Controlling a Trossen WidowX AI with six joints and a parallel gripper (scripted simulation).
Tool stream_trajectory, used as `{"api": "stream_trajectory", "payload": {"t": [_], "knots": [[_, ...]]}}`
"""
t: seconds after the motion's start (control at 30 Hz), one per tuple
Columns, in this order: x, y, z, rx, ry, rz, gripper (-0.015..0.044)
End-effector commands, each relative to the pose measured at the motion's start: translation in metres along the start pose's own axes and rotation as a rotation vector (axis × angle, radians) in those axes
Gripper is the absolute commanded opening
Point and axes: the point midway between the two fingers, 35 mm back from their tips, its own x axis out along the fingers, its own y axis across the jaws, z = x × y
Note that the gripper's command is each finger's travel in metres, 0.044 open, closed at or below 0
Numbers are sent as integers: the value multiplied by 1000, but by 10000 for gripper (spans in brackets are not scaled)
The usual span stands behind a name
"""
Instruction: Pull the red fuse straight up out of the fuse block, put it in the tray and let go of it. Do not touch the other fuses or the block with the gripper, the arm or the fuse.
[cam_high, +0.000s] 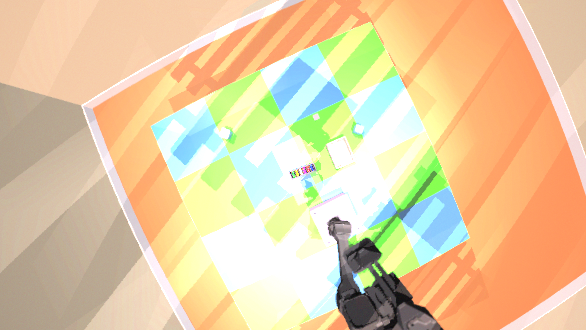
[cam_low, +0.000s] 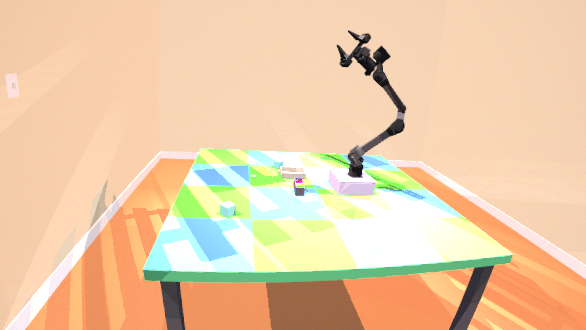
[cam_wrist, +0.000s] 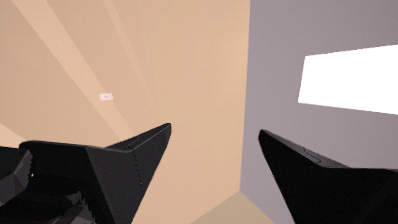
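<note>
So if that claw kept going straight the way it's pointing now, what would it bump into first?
Nothing on the table. The gripper is open, raised high and aimed upward; the wrist view shows only the room wall and a grey surface beside it ahead. Likely that corner, though the depth is unclear.

The gripper (cam_wrist: 215, 135) looks like matt black plastic, its faceted fingers dull and hard-edged, with no shine on them. The arm (cam_low: 390, 107) behind it has the same dark, flat finish, a touch greyer at the joints. The worktop (cam_low: 400, 240) is smooth and slightly glossy, its patchwork of green, blue, yellow and white lying flat as if printed, with a plain green edge and dark matt legs (cam_low: 172, 305). The floor (cam_low: 75, 280) looks like polished orange wood and gives back soft reflections. The walls (cam_low: 250, 75) are matt, like painted plaster. The small cube (cam_low: 227, 209) on the worktop looks like smooth pale plastic.
</note>
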Motion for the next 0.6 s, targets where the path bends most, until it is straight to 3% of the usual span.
{"api": "stream_trajectory", "payload": {"t": [0.0, 0.37, 0.57], "knots": [[1, 1, -1, 5, 1, 3, 374], [43, 117, -67, 406, 176, 272, 85], [50, 168, -84, 552, 265, 379, 68]]}}
